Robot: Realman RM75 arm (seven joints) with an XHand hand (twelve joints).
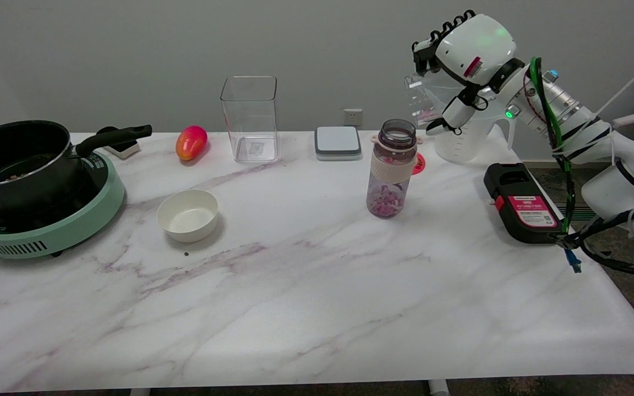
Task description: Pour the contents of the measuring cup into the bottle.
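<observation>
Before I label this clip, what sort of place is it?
Probably a staged kitchen test bench: a pot on an induction cooker, a white bowl, and a marble-look table against a bare wall.
</observation>
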